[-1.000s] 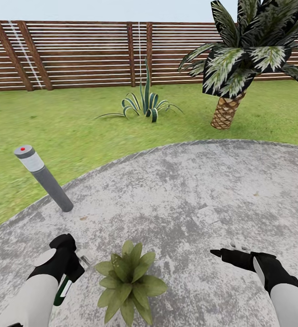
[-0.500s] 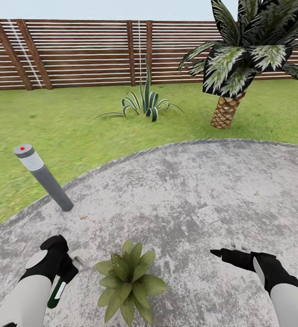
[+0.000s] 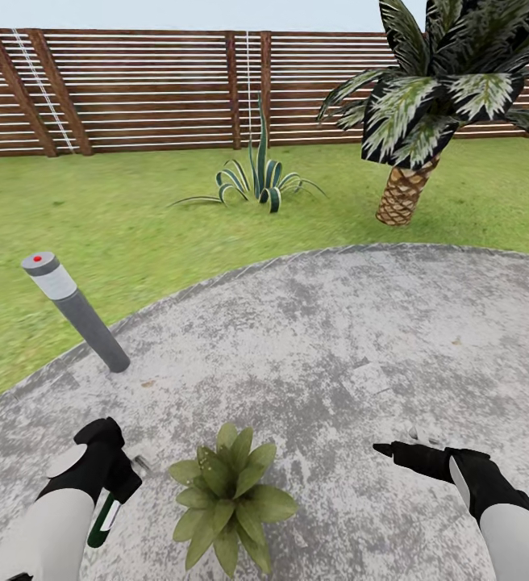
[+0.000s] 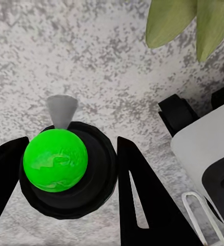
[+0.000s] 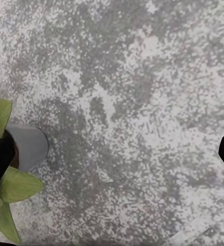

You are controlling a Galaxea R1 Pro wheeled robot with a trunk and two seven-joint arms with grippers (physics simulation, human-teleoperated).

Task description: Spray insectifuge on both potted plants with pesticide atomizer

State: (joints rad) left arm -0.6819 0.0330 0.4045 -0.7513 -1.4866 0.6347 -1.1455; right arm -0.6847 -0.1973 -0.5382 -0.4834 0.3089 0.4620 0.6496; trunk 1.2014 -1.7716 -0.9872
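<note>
In the head view my left gripper [image 3: 122,482] is shut on the pesticide atomizer [image 3: 106,514], a slim dark green bottle with a white label. Its grey spray head [image 3: 140,464] points toward the potted plant [image 3: 229,492], a low rosette of broad green leaves just right of it on the patio. The left wrist view looks down on the atomizer [image 4: 60,166] between both black fingers [image 4: 137,195], nozzle forward, with leaves [image 4: 186,23] ahead. My right gripper [image 3: 395,450] stands open to the plant's right. The right wrist view has the plant's grey pot [image 5: 28,146] at one side.
A grey bollard lamp [image 3: 75,316] leans at the patio's left edge. Beyond the round grey patio [image 3: 337,323] lies lawn [image 3: 135,218] with a spiky potless plant [image 3: 260,181], a palm [image 3: 401,194] at the right and a brown slat fence [image 3: 135,89] behind.
My left gripper with the atomizer has drawn slightly back and left, away from the plant. The head view tilted a little. The right arm has kept still.
</note>
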